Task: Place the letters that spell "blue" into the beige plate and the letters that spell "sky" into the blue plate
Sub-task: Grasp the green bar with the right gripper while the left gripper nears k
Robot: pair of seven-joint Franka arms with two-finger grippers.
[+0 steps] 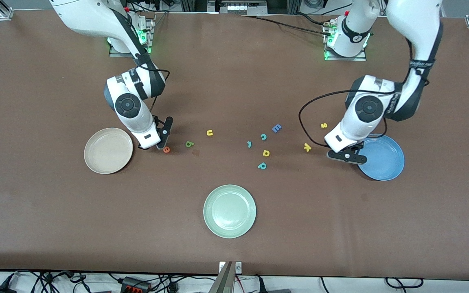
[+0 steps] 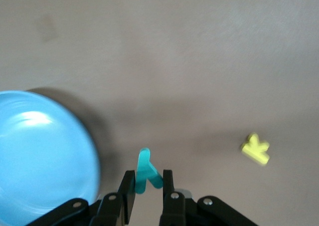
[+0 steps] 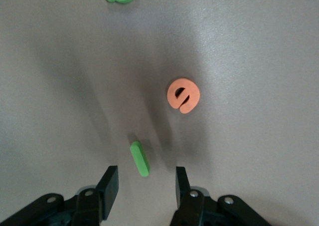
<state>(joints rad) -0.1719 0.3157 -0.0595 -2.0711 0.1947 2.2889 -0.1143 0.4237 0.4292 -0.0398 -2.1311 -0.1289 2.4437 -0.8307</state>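
Observation:
My left gripper [image 2: 148,176] is shut on the teal "y" [image 2: 145,161], just beside the rim of the blue plate [image 2: 40,156]; in the front view this gripper [image 1: 348,156] is at the edge of that blue plate [image 1: 385,160]. Yellow "k" [image 1: 307,147] and yellow "s" [image 1: 323,125] lie on the table close by. My right gripper [image 3: 146,173] is open and low over the table, with one end of the green bar "l" [image 3: 139,157] between its fingers. Orange "e" [image 3: 183,95] lies just past it. Green "b" [image 1: 189,143] and yellow "u" [image 1: 209,132] lie beside it. The beige plate [image 1: 108,150] is bare.
A pale green plate [image 1: 229,211] sits nearest the front camera, mid-table. Between the arms lie a blue "m" [image 1: 276,128], teal "c" [image 1: 264,136], a small teal letter [image 1: 249,144], yellow "d" [image 1: 266,153] and teal "p" [image 1: 262,165].

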